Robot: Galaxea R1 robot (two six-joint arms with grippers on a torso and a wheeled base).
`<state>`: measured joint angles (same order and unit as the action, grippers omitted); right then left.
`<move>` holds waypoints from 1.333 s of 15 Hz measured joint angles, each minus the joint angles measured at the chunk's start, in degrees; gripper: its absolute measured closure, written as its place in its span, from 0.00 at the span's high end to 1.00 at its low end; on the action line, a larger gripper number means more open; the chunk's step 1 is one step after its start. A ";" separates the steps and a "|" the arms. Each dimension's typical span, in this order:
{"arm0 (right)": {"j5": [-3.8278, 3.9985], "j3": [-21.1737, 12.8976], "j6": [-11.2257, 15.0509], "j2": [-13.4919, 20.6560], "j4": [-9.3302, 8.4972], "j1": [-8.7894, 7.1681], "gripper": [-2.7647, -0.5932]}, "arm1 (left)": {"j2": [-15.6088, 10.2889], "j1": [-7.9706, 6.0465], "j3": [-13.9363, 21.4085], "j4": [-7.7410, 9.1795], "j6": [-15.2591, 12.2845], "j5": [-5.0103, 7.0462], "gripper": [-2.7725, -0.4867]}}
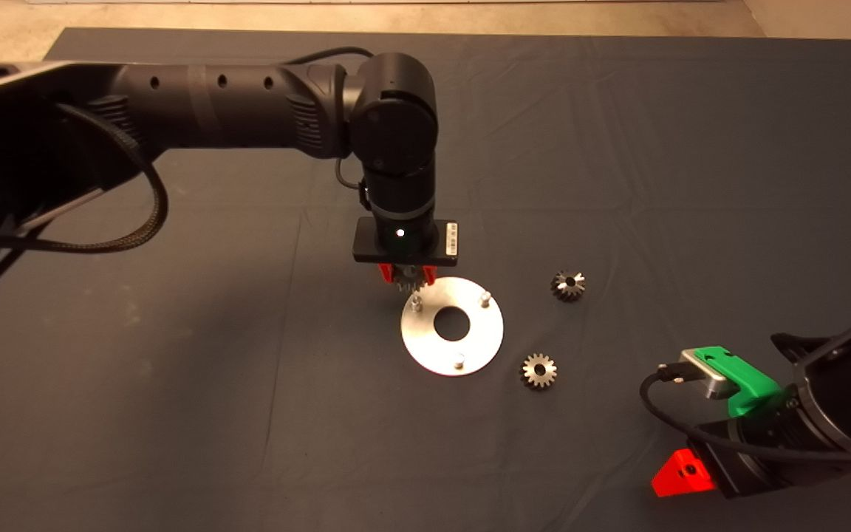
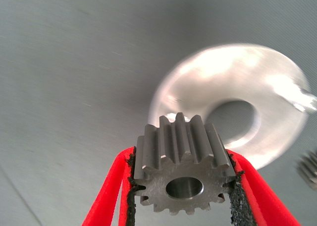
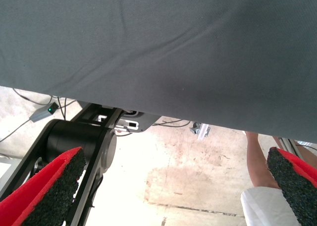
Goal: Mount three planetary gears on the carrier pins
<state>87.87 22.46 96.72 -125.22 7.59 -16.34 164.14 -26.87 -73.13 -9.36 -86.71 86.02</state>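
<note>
We see the left gripper (image 1: 405, 276) pinching a small silvery toothed gear (image 2: 184, 170) over the white round disc (image 1: 486, 336) mid-mat; two loose gears (image 1: 538, 371) lie beside. The right gripper (image 3: 163, 191), parked at the mat's edge, is spread.

Black tubular arms, braided black cable (image 1: 146, 222), green wrist housing (image 1: 743, 380), red jaws.

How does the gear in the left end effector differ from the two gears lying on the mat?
The held gear is clamped between the left end effector's red fingers above the disc's edge; the loose gears lie untouched on the mat, right of the disc. None sits on a pin. All are small, silvery and toothed.
</note>
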 joint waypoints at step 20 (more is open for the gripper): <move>-0.01 0.00 0.00 -0.05 0.00 0.00 0.99 | 0.94 0.50 -2.63 1.16 1.51 1.21 0.21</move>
<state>87.86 22.46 96.72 -125.27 7.59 -16.34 165.08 -26.37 -75.76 -8.20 -85.20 87.24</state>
